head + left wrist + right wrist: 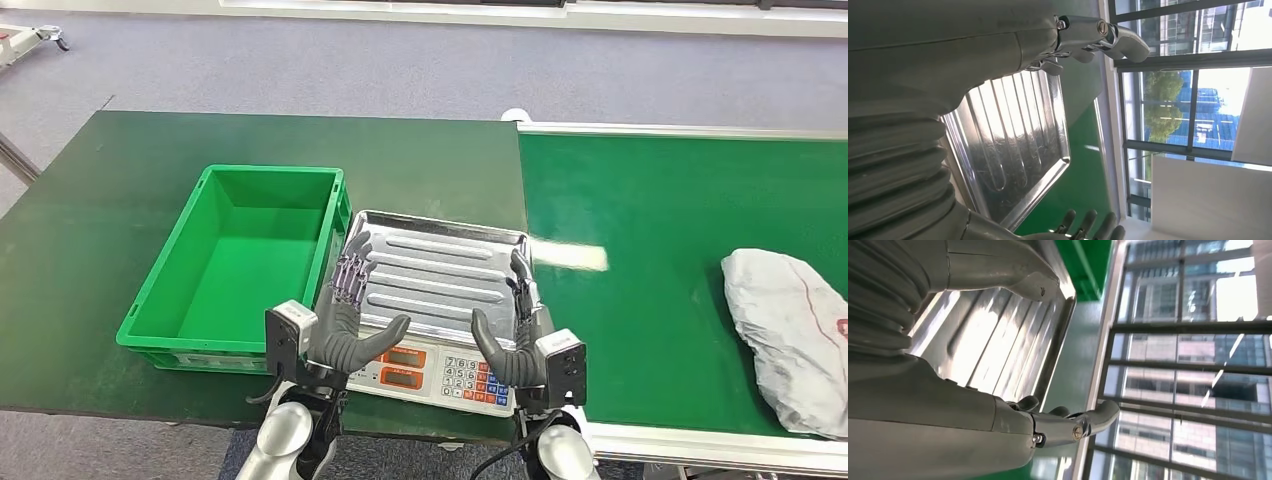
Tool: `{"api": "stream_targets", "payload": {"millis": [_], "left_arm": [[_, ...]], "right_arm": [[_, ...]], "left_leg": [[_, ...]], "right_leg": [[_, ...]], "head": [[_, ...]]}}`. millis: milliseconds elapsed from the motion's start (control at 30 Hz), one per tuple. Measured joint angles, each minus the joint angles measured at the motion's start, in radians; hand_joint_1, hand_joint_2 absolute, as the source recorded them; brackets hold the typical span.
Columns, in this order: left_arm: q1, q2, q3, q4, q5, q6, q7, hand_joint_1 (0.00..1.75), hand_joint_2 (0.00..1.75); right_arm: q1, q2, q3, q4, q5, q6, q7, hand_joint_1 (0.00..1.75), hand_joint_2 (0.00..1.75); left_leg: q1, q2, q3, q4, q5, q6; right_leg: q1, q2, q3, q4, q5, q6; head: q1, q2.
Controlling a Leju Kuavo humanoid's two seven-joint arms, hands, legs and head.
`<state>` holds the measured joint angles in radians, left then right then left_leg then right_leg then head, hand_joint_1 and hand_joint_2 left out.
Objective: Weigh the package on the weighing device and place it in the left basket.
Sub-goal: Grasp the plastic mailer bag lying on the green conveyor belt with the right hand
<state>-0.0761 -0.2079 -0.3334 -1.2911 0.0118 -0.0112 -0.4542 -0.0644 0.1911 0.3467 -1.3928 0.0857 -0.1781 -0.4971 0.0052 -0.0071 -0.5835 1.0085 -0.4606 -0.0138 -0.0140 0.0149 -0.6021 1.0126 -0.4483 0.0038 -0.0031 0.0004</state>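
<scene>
The package [790, 335] lies on the conveyor belt [650, 250], well right of the scale [440, 300], so a long reach risks a weak grab. Left hand [345, 310] and right hand [515, 335] hover over the scale's pan, fingers spread, seemingly holding nothing

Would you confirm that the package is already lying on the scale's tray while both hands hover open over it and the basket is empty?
Not quite: the tray of the scale is bare. The head view shows the package on the belt to the right. Both hands, left and right, hover open, and the basket is empty.
</scene>
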Motion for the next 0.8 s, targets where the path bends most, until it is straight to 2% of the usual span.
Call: {"api": "stream_targets", "payload": {"millis": [233,400,500,667,800], "left_arm": [[0.002,0.001,0.011,0.014,-0.005,-0.008,-0.007,0.00,1.75],[0.008,0.001,0.018,0.016,-0.015,-0.009,-0.005,0.00,1.75],[0.010,0.001,0.025,0.018,-0.015,-0.008,-0.005,0.00,1.75],[0.011,0.001,0.031,0.020,-0.016,-0.008,-0.005,0.00,1.75],[0.011,0.001,0.031,0.020,-0.016,-0.008,-0.005,0.00,1.75]], "right_arm": [[-0.062,-0.026,-0.147,0.049,0.129,-0.071,0.035,0.00,1.75],[-0.134,-0.063,-0.270,0.162,0.247,-0.184,0.064,0.00,1.75],[-0.173,-0.085,-0.338,0.235,0.289,-0.218,0.071,0.00,1.75],[-0.213,-0.105,-0.395,0.316,0.347,-0.263,0.089,0.00,1.75],[-0.272,-0.133,-0.435,0.419,0.459,-0.340,0.136,0.00,1.75]], "left_leg": [[0.000,0.000,0.000,0.000,0.000,0.001],[0.000,-0.001,0.000,0.000,0.000,0.001],[0.000,-0.001,0.000,0.000,0.000,0.001],[0.000,-0.001,0.000,0.000,0.000,0.001],[0.000,-0.001,0.000,0.000,0.000,0.001]], "right_leg": [[-0.001,0.000,0.000,0.000,0.000,0.000],[-0.001,-0.001,0.001,0.000,0.000,0.001],[-0.001,-0.001,0.001,0.000,0.001,0.001],[-0.001,-0.001,0.000,0.000,0.001,0.001],[-0.001,-0.001,0.000,0.000,0.001,0.001]], "head": [[0.000,0.000],[0.000,0.000],[0.000,0.000],[0.000,0.000],[0.000,0.000]]}}
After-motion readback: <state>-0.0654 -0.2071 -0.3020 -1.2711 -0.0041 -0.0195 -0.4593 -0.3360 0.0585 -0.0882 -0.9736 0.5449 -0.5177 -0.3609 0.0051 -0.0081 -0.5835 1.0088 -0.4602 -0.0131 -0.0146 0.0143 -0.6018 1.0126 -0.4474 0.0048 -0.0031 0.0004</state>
